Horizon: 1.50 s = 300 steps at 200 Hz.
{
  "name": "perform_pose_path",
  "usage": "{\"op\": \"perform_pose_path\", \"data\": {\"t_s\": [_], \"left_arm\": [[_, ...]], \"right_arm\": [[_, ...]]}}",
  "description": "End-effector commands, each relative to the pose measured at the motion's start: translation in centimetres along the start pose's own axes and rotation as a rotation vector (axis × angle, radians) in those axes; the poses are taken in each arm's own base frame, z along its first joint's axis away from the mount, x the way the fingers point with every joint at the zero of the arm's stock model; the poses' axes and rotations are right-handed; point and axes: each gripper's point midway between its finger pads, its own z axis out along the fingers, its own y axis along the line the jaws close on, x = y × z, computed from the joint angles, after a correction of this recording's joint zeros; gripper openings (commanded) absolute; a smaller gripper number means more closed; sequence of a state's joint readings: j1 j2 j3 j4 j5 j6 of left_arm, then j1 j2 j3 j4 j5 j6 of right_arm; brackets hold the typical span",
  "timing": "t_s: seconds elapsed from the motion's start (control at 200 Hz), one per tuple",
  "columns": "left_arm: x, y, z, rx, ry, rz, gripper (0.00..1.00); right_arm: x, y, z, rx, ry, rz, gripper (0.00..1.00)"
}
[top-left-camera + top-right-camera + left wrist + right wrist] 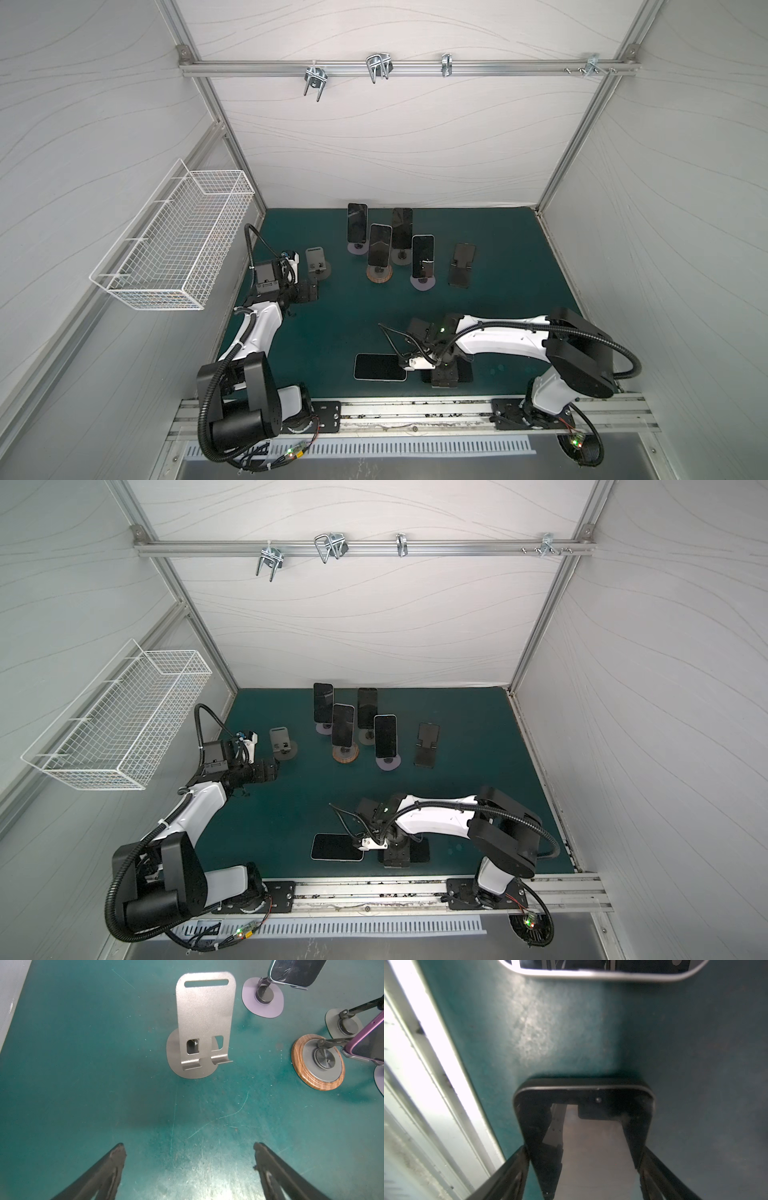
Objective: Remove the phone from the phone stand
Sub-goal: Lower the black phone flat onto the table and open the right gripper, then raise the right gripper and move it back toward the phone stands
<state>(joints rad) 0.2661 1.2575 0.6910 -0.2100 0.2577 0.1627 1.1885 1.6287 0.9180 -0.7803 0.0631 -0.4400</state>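
Observation:
A black phone [591, 1136] lies flat on the green mat near the front edge, partly covered by my right gripper [444, 374] in both top views. The right gripper [584, 1148] stands open, a finger on each side of the phone's long edges, with a sliver of mat showing beside one finger. Several phones lean on stands at the back, among them one on a wood-ringed stand [379, 246] and one on a lilac base [422, 256]. My left gripper [189, 1145] hangs open and empty in front of a bare grey metal stand [204, 1022].
A white-edged phone [380, 367] lies flat left of the right gripper. A bare black stand [462, 266] is at the back right. A white wire basket [174, 237] hangs on the left wall. The metal rail [415, 409] runs along the front.

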Motion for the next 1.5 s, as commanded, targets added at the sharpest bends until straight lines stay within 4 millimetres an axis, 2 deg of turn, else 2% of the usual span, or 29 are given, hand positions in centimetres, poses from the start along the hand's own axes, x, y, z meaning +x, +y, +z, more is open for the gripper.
{"op": "perform_pose_path", "data": {"t_s": [0.0,0.215,0.335,0.42,0.51,0.635,0.725,0.84,0.981,1.191,1.496], "left_arm": [[-1.0,0.2,-0.4,-0.01,-0.039,0.016,0.98],[-1.0,0.2,-0.5,-0.011,-0.04,0.017,0.98],[-1.0,0.2,-0.4,-0.011,-0.039,0.017,0.98],[-1.0,0.2,-0.4,-0.01,-0.038,0.017,0.98],[-1.0,0.2,-0.4,-0.011,-0.038,0.017,0.98],[-1.0,0.2,-0.4,-0.007,-0.035,0.016,0.98],[-1.0,0.1,-0.3,-0.003,-0.031,0.018,0.98],[-1.0,0.1,-0.4,0.0,-0.033,0.02,0.98],[-0.9,0.0,-0.5,0.0,-0.038,0.021,0.99],[-0.9,0.2,-0.5,-0.01,-0.042,0.018,1.0],[-1.0,0.2,-0.5,-0.01,-0.042,0.018,1.0]], "right_arm": [[-0.7,-0.4,-1.1,0.007,-0.05,0.011,0.88],[-2.6,-0.6,-6.2,0.037,-0.232,0.034,0.91],[-3.6,-1.9,-10.4,0.087,-0.413,0.081,0.91],[-4.4,-4.1,-14.3,0.165,-0.584,0.162,0.91],[-4.3,-7.3,-18.2,0.286,-0.75,0.29,0.91],[-2.7,-12.8,-23.0,0.515,-0.93,0.564,0.94],[-1.2,-16.0,-25.2,0.596,-1.021,0.771,0.95],[0.6,-19.3,-25.7,0.614,-1.045,1.059,0.95],[1.8,-22.0,-24.2,0.584,-0.981,1.332,0.99],[1.4,-24.1,-23.0,0.574,-0.903,1.459,0.99],[0.5,-27.1,-20.6,0.56,-0.801,1.514,0.99]]}}
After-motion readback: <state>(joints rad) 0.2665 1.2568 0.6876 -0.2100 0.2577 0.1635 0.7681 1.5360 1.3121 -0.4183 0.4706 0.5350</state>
